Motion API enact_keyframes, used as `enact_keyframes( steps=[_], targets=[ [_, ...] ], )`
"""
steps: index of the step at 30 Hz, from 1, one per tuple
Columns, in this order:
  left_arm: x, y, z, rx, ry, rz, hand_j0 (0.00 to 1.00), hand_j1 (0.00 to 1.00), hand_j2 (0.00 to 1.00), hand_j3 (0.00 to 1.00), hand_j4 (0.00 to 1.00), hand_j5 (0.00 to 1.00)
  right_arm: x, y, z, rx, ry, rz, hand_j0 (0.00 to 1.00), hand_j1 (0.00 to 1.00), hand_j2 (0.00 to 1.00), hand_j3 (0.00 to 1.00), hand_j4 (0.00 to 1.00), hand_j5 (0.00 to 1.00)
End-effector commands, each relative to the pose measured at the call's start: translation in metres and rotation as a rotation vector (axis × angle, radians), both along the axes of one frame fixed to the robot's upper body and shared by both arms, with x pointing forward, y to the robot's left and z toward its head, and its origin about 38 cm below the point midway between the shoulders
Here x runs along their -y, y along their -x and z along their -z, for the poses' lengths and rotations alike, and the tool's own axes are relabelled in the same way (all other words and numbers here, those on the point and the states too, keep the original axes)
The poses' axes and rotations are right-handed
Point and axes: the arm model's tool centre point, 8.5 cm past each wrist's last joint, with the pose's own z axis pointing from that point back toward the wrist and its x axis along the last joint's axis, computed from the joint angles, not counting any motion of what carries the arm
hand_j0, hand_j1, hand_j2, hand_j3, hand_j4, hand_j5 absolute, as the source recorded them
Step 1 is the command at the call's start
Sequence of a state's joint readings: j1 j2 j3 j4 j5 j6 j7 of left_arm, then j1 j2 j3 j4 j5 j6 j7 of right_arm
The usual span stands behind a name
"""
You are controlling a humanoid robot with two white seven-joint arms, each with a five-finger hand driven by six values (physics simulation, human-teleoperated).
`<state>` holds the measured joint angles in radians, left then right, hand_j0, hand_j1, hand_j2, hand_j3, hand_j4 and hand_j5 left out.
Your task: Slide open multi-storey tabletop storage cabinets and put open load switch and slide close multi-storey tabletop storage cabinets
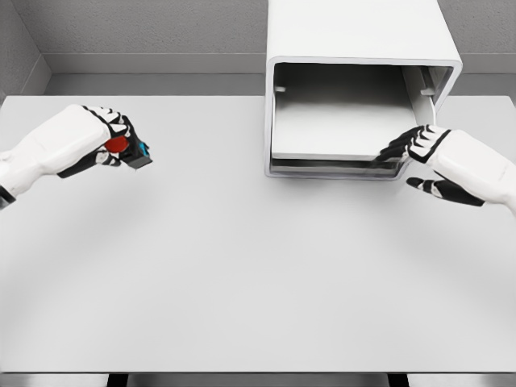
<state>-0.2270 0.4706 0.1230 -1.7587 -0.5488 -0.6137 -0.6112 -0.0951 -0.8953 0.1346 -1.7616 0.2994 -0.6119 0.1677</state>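
A white storage cabinet point(359, 32) stands at the back of the table, right of the middle. Its front is open and a flat grey drawer tray point(334, 133) shows inside, its front lip near the cabinet's front edge. My right hand point(419, 157) has its fingers curled over the tray's front right corner, thumb held apart below. My left hand point(117, 145) hovers over the table's left side, shut on the load switch point(129, 149), a small dark block with a red knob and a blue part.
The white table point(242, 274) spreads wide in front of the cabinet, with its front edge near the picture's bottom. A grey wall point(145, 32) runs behind the table.
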Motion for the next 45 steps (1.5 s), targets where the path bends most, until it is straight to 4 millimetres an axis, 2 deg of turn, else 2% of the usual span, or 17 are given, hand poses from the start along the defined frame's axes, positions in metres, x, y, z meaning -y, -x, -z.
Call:
enact_keyframes(
  steps=[1, 4, 10, 12, 14, 18, 23, 25, 32, 34, 36, 40, 45],
  targets=[
    [0.004, 0.0, 0.001, -0.001, 0.021, 0.009, 0.33, 0.33, 0.33, 0.33, 0.33, 0.33, 0.003, -0.001, -0.006, 0.009, -0.014, 0.007, 0.73, 0.73, 0.73, 0.73, 0.73, 0.73],
    [0.014, -0.001, -0.004, 0.021, 0.048, 0.025, 0.34, 0.34, 0.34, 0.34, 0.34, 0.34, 0.003, -0.001, -0.006, 0.009, -0.014, 0.007, 0.72, 0.72, 0.72, 0.72, 0.72, 0.72],
    [0.033, -0.001, -0.011, 0.056, 0.103, 0.057, 0.34, 0.34, 0.34, 0.34, 0.34, 0.34, 0.027, 0.004, -0.017, 0.036, -0.034, 0.075, 0.54, 0.54, 0.54, 0.54, 0.54, 0.54],
    [0.036, -0.002, -0.011, 0.058, 0.111, 0.06, 0.34, 0.34, 0.34, 0.34, 0.34, 0.34, 0.031, 0.004, -0.019, 0.04, -0.034, 0.085, 0.52, 0.52, 0.52, 0.52, 0.52, 0.52],
    [0.043, -0.003, -0.013, 0.068, 0.137, 0.069, 0.34, 0.34, 0.34, 0.34, 0.34, 0.34, 0.034, 0.005, -0.019, 0.038, -0.032, 0.093, 0.52, 0.52, 0.52, 0.52, 0.52, 0.52],
    [0.054, -0.004, -0.013, 0.073, 0.173, 0.084, 0.34, 0.34, 0.34, 0.34, 0.34, 0.34, 0.054, 0.002, -0.018, 0.03, -0.029, 0.152, 0.52, 0.52, 0.52, 0.52, 0.52, 0.52],
    [0.067, -0.007, -0.017, 0.084, 0.201, 0.113, 0.34, 0.34, 0.34, 0.34, 0.34, 0.34, 0.071, -0.001, -0.01, 0.004, -0.026, 0.204, 0.53, 0.53, 0.53, 0.53, 0.53, 0.53],
    [0.073, -0.007, -0.016, 0.085, 0.221, 0.12, 0.34, 0.34, 0.34, 0.34, 0.34, 0.34, 0.076, 0.004, -0.002, -0.017, -0.018, 0.221, 0.53, 0.53, 0.53, 0.53, 0.53, 0.53],
    [0.094, -0.008, -0.018, 0.091, 0.274, 0.155, 0.34, 0.34, 0.34, 0.34, 0.34, 0.34, 0.075, 0.014, 0.016, -0.068, -0.01, 0.221, 0.54, 0.54, 0.54, 0.54, 0.54, 0.54],
    [0.098, -0.009, -0.017, 0.09, 0.284, 0.158, 0.34, 0.34, 0.34, 0.34, 0.34, 0.34, 0.077, 0.015, 0.016, -0.069, -0.008, 0.225, 0.55, 0.55, 0.55, 0.55, 0.55, 0.55],
    [0.102, -0.009, -0.017, 0.089, 0.287, 0.166, 0.34, 0.34, 0.34, 0.34, 0.34, 0.34, 0.088, 0.023, 0.019, -0.08, -0.004, 0.255, 0.55, 0.55, 0.55, 0.55, 0.55, 0.55],
    [0.117, -0.009, -0.02, 0.095, 0.313, 0.192, 0.34, 0.34, 0.34, 0.34, 0.34, 0.34, 0.089, 0.028, 0.028, -0.101, -0.007, 0.262, 0.58, 0.58, 0.58, 0.58, 0.58, 0.58],
    [0.131, -0.009, -0.018, 0.089, 0.336, 0.209, 0.34, 0.34, 0.34, 0.34, 0.34, 0.34, 0.089, 0.029, 0.028, -0.101, -0.013, 0.263, 0.58, 0.58, 0.58, 0.58, 0.58, 0.58]
  ],
)
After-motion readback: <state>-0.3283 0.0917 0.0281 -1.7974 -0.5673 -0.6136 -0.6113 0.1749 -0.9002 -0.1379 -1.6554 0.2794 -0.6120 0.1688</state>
